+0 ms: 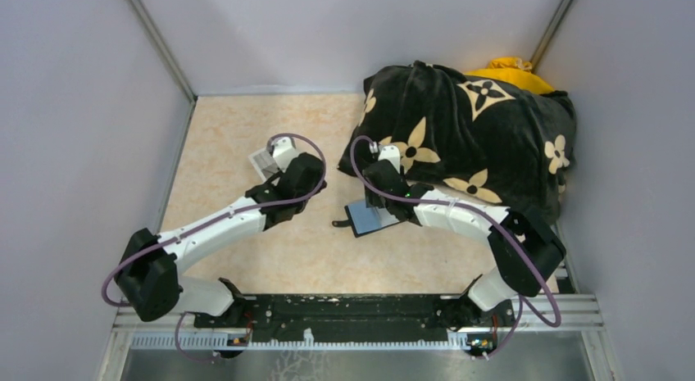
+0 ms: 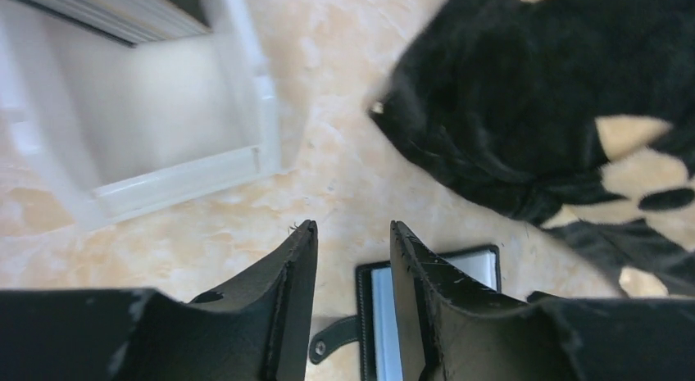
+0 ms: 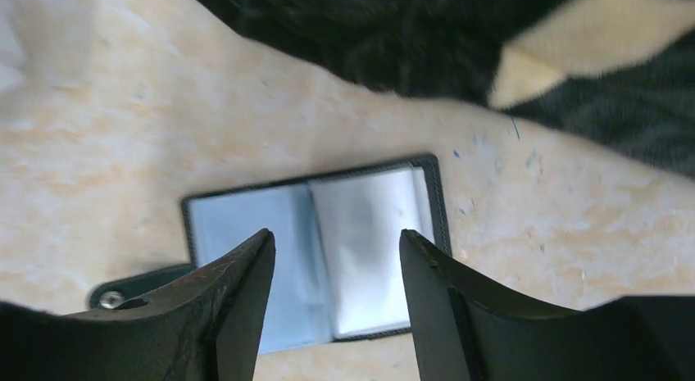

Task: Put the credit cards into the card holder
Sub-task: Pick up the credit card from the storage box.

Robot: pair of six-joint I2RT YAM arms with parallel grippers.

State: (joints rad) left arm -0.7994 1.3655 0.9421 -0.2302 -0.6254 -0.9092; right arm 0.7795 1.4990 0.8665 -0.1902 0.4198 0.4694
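Right gripper (image 3: 336,235) hangs spread and empty just over the card holder (image 3: 320,258), which lies open on the table (image 3: 98,151), pale lining up, its snap strap (image 3: 123,295) sticking out at one side. Whether a card sits in its pockets I cannot tell. Close beyond it lies the flowered cushion (image 3: 426,45). My left gripper (image 2: 353,227), also spread and empty, hovers over the table near the tray (image 2: 188,180)

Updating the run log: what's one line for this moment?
left gripper open, by tray | right gripper open, above open card holder
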